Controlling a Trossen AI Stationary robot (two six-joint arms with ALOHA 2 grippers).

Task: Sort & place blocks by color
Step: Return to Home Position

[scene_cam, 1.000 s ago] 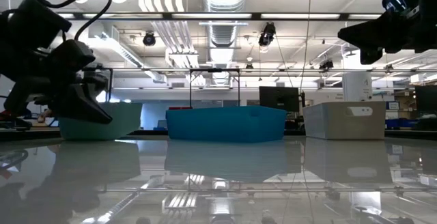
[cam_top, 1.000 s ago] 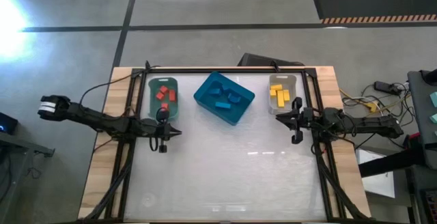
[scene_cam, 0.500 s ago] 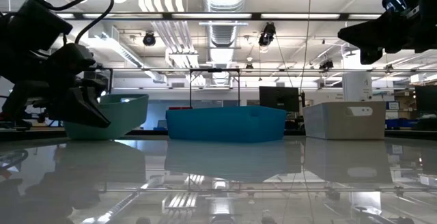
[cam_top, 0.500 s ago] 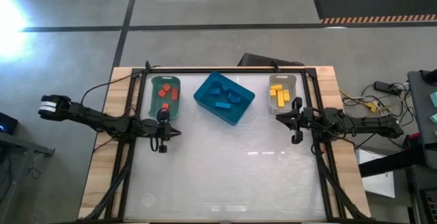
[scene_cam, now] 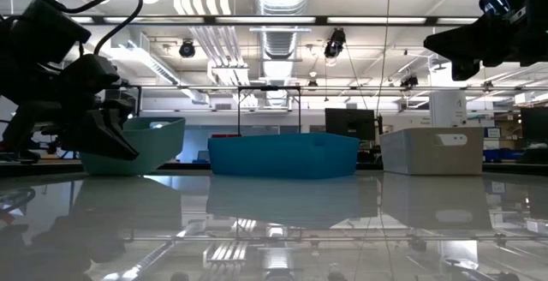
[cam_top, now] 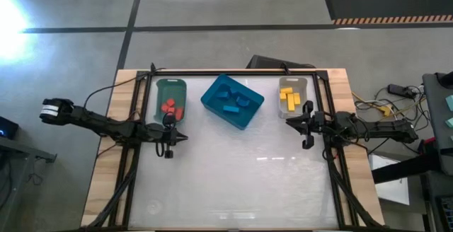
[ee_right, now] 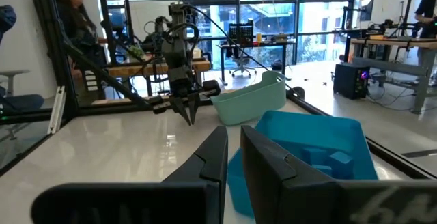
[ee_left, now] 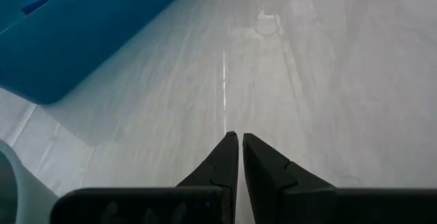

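The green bin (cam_top: 170,89) sits at the far left, tipped with its far end raised. Red blocks (cam_top: 170,106) lie bunched at its near end. My left gripper (cam_top: 168,147) is shut and points right and down at the table beside the bin's near end; it also shows beside the bin (ee_right: 249,104) in the right wrist view. Blue blocks (cam_top: 231,107) lie in the blue bin (cam_top: 212,97). Yellow blocks (cam_top: 290,99) lie in the grey bin (cam_top: 301,83). My right gripper (cam_top: 306,141) is shut and hangs over the table just near of the grey bin, touching nothing. My left gripper (ee_left: 239,138) stands against the green bin's near end (cam_top: 170,119), fingers shut and pointing down past the rim toward the table. Its own body hides the place of contact. The bin is tilted: near end low by the gripper, far end raised.
The blue bin (scene_cam: 282,155) stands at an angle between the green bin (scene_cam: 158,148) and the grey bin (scene_cam: 432,151) along the far edge. The white table top (cam_top: 241,182) stretches from the bins to the near edge. A black frame (cam_top: 333,182) runs along the sides.
The green bin has tipped: its far end has risen while its near end stays low at my left gripper. The red blocks, spread along the bin before, have slid together toward its near end. Both grippers stay roughly where they were.
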